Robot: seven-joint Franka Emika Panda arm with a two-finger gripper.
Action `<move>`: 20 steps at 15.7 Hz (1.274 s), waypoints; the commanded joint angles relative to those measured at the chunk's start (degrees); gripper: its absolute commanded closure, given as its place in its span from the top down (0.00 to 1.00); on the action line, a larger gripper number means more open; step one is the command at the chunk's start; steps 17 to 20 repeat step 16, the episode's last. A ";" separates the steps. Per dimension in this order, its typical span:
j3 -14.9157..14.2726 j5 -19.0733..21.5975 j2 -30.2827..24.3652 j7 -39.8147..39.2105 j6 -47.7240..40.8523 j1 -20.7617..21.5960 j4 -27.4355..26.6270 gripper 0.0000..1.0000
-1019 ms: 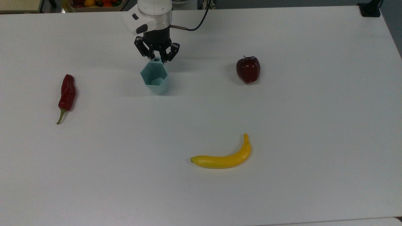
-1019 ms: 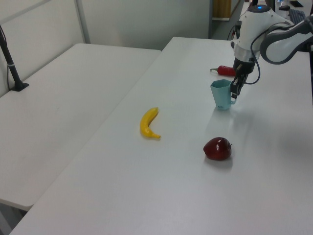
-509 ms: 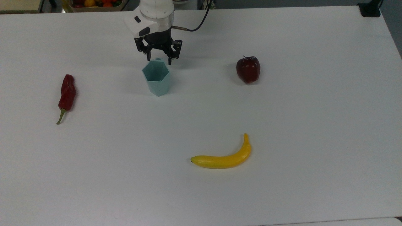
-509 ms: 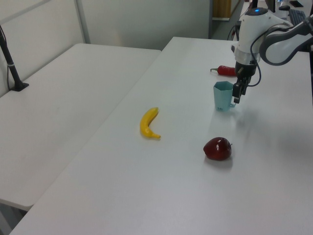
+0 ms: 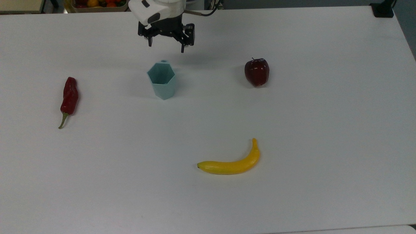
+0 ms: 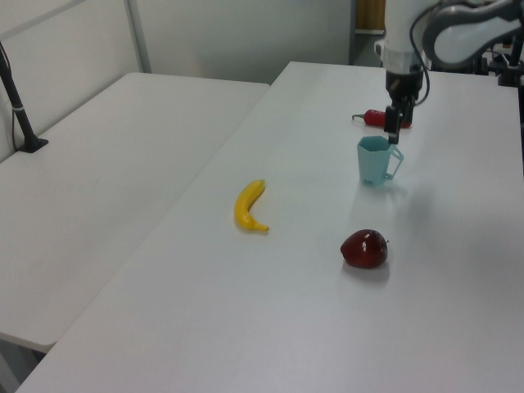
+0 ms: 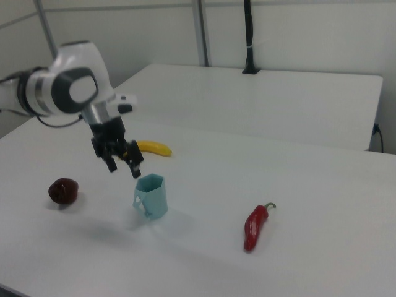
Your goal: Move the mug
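The pale teal hexagonal mug (image 5: 161, 80) stands upright on the white table (image 5: 292, 130), free of any grip, with its small holed tab toward the top view's top. My gripper (image 5: 165, 45) hangs open and empty above and just beyond that tab, clear of the rim. In the left view the gripper (image 6: 394, 131) hovers over the mug (image 6: 375, 160). The right view has the gripper (image 7: 125, 168) up and to the left of the mug (image 7: 151, 195).
A red chili pepper (image 5: 69, 97) lies at the top view's left, a dark red apple (image 5: 256, 71) at its right, and a yellow banana (image 5: 232, 164) nearer the front. A bin of fruit (image 5: 97, 4) sits past the far edge. A second table (image 6: 98, 180) adjoins.
The gripper let go of the mug's tab, opened wide, and rose away toward the top view's top. The mug went from tilted to standing upright and has stayed put since.
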 commanded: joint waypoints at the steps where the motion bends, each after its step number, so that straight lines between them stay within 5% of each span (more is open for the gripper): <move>1: -0.28 0.61 0.02 -3.59 -9.59 0.90 10.27 1.00; 7: -1.25 5.61 -0.50 -3.59 -17.60 -0.33 20.21 1.00; 20: -1.07 5.97 -1.48 -3.68 -20.51 -0.42 20.84 1.00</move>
